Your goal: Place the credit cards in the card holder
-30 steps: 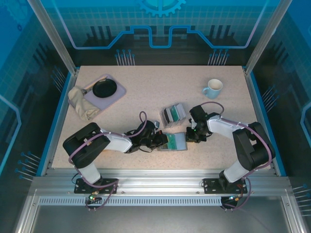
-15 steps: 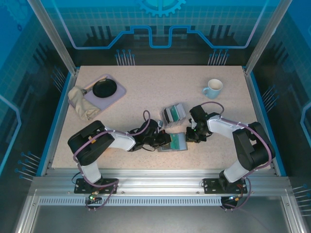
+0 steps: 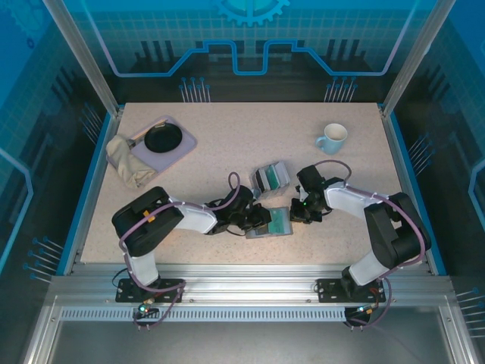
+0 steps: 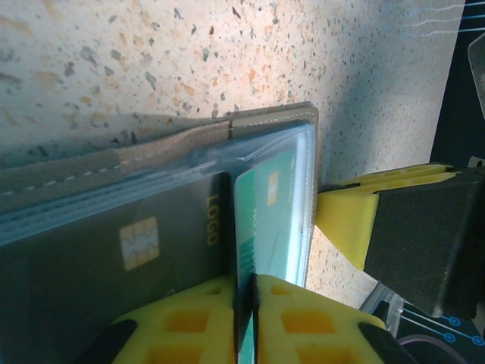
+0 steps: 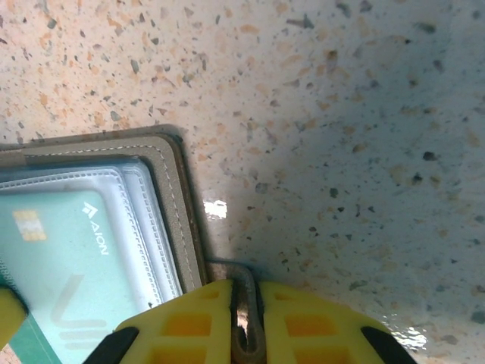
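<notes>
Beige table [image 3: 250, 136]: holder lies open mid-table, between the arms.
Holder [image 3: 279, 224]: grey, clear pockets, dark card [image 4: 144, 243] in one.
Right gripper [image 5: 244, 322]: pinched narrow on holder's rim.
Left gripper [image 4: 246, 303]: nipped on teal card [image 4: 273, 220], partly in pocket.

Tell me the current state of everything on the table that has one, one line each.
card holder: open, lying on the table
teal card: partly slid into the holder
dark card: fully tucked in the holder
left pincer: shut on the teal card
right pincer: shut on the card holder's edge
mug: upright
slotted box: cards standing inside
</notes>
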Available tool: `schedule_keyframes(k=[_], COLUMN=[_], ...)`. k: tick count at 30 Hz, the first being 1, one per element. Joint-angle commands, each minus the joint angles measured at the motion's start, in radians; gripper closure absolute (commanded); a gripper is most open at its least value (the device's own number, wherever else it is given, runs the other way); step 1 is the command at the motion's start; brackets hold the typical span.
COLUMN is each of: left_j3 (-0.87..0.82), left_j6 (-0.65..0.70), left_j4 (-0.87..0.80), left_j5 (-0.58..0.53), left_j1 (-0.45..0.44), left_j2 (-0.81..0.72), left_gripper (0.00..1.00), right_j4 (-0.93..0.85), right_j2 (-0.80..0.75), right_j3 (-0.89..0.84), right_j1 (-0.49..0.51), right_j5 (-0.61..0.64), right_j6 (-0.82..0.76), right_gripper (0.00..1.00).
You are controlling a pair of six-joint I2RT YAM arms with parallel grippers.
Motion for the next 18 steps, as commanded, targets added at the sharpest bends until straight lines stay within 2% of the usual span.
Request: schedule_keyframes(k=[1, 11, 15, 18], left_j3=[0.009, -0.003, 0.005, 0.010], left_j6=[0.011, 0.032, 0.035, 0.043], left_j4=[-0.080, -0.140, -0.158, -0.173], left_j5=[-0.035, -0.045, -0.045, -0.046], left_j1=[-0.019, -0.018, -0.019, -0.019], left_j2=[-0.014, -0.058, -0.061, -0.067], left_gripper=[0.82, 0.80, 0.84, 0.91], right_j4=[0.037, 0.029, 0.032, 0.032], right_j2=[0.037, 0.055, 0.059, 0.060], right_j3=[-0.040, -0.020, -0.020, -0.021], right_j1=[0.017, 0.018, 0.017, 0.017], right_j5=[-0.107, -0.103, -0.107, -0.109], right_j6=[0.017, 0.009, 0.008, 0.009], right_gripper=[0.87, 0.87, 0.87, 0.88])
